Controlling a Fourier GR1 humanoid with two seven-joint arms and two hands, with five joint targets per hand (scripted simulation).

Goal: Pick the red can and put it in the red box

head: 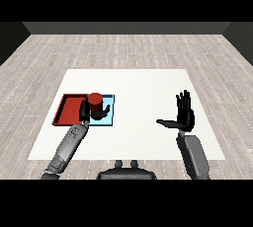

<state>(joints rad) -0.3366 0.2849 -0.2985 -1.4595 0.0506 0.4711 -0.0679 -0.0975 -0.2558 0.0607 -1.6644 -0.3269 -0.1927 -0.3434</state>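
Left hand (88, 111): fingers curled round red can (95, 101), held upright where red tray (66, 108) and light blue tray (109, 118) meet (exact tray beneath cannot be told). Right hand (184, 115): fingers straight, thumb spread wide, holding nothing, over white table (143, 88).

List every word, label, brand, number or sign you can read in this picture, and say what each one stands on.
None: no readable text anywhere.
red can, held in the left hand: plain red, no label visible.
red tray and light blue tray: unmarked.
white table: unmarked.
right hand and forearms: no markings legible.
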